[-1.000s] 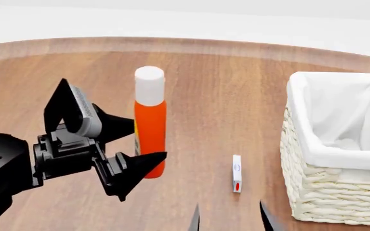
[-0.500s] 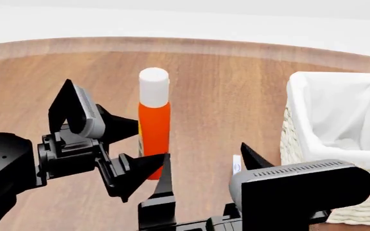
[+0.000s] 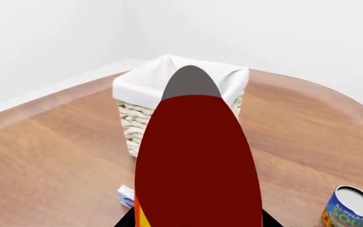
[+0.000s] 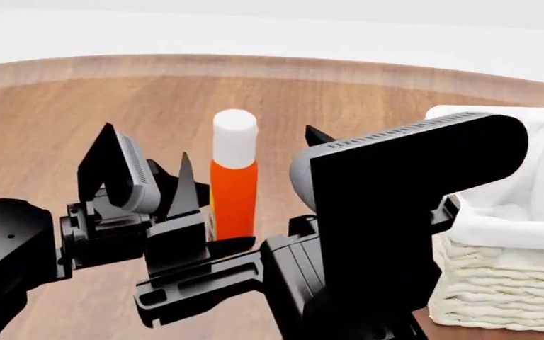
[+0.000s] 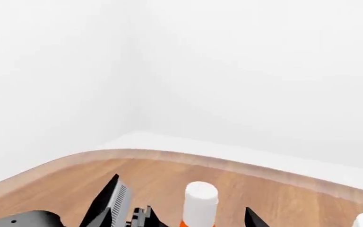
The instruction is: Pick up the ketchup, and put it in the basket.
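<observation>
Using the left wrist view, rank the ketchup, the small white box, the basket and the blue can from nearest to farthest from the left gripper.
1. The ketchup: right at the left gripper, filling the view's middle.
2. The small white box: on the table just past the bottle.
3. The blue can: off to the other side; too close to the box to rank surely.
4. The basket: farthest, behind the bottle.

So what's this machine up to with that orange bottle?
A two-armed robot is working on getting the ketchup into the basket. The bottle is held upright above the wooden table, with the left gripper around its lower part, jaws spread on either side. The right gripper is also up close to the bottle, its arm blocking much of the head view. The basket sits off to the robot's right. A blue-and-white can stands on the table.
</observation>
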`<state>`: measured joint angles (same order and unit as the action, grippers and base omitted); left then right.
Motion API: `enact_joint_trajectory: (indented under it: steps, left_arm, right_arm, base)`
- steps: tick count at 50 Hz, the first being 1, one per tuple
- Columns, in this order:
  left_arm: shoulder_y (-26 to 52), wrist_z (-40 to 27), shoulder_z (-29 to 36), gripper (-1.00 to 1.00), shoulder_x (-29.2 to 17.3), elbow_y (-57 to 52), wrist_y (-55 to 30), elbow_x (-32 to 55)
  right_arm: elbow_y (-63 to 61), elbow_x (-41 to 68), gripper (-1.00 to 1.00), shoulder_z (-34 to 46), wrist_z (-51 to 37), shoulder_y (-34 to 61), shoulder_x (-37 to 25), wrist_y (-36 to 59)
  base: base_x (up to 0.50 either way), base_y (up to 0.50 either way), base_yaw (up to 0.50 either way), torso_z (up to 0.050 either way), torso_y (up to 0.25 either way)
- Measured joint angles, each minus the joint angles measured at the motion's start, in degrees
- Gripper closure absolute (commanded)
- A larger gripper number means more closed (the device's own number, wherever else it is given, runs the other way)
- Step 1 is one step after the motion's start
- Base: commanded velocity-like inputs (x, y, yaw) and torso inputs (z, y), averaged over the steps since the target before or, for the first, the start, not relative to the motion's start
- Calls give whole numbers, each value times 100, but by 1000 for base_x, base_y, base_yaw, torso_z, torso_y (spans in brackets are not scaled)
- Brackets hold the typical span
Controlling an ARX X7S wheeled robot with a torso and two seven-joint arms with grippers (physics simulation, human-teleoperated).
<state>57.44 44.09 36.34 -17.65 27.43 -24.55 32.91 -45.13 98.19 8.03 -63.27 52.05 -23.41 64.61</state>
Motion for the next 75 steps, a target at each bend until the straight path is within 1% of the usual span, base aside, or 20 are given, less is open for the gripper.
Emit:
enact_joint_trajectory:
  steps: [16, 49, 65, 75]
  left_arm:
    - [-59, 49, 48, 100, -64, -173, 0, 35]
    - [-161, 93, 136, 100, -154, -421, -30, 100]
    - [-204, 76, 155, 100, -195, -547, -60, 141]
    - [-187, 134, 184, 100, -178, -444, 12, 116]
  right_arm:
    - [652, -467, -100, 92, 670, 163, 207, -39]
    - [1700, -1780, -100, 406, 2080, -98, 345, -400]
    - [1958, -2165, -100, 605, 2460, -289, 373, -570]
    - [2084, -2306, -100, 689, 2605, -332, 383, -657]
  base:
    - [0, 0, 0, 0, 0]
    - [0, 0, 0, 0, 1]
    - [0, 0, 0, 1, 0]
    - [0, 0, 0, 0, 0]
